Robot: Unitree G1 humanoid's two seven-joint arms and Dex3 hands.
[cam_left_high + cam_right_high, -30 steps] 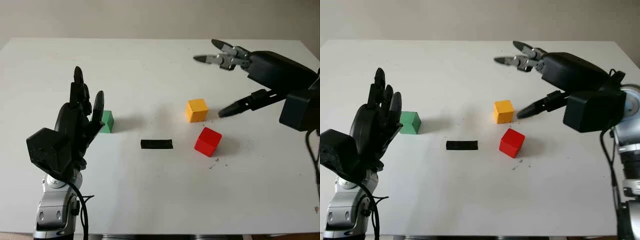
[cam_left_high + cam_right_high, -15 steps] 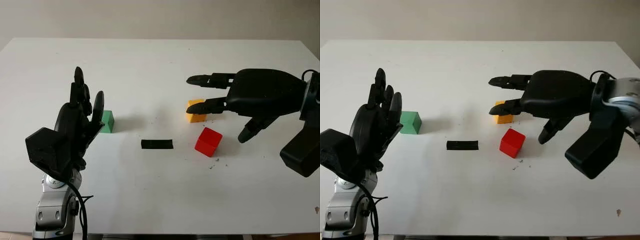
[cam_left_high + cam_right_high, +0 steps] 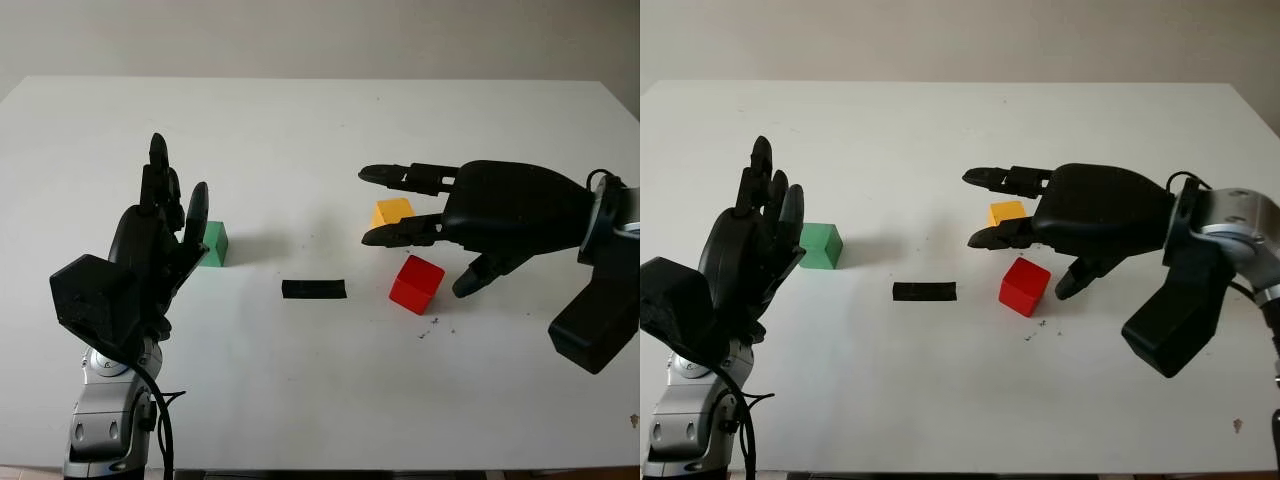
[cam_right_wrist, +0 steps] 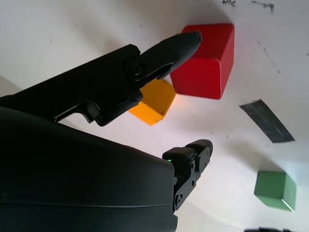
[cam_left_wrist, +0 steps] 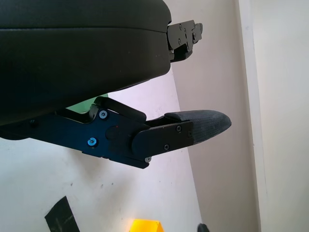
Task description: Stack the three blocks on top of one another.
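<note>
Nearest the robot, the left robot hand (image 3: 150, 255) is raised above the near left part of the white table (image 3: 300, 400), holding nothing, its fingers pointing up and uncurled. It hides the near left edge of the green block (image 3: 213, 243), which sits on the table just behind it.

Toward the middle lies a short strip of black tape (image 3: 313, 289), flat on the table, between the green block and the red block (image 3: 416, 283). A few dark specks (image 3: 432, 325) dot the surface just in front of the red block.

The right robot hand (image 3: 440, 215) reaches in from the right, above the table and empty. Its lowest finger comes down just to the right of the red block; whether it touches cannot be told. The other fingers (image 3: 400, 233) stretch out over the orange block (image 3: 391, 211), covering its front lower part.

The red block stands tilted corner-forward, close in front of the orange block and apart from it. The green block is well apart from both, to the left. All three rest on the table, none stacked.
</note>
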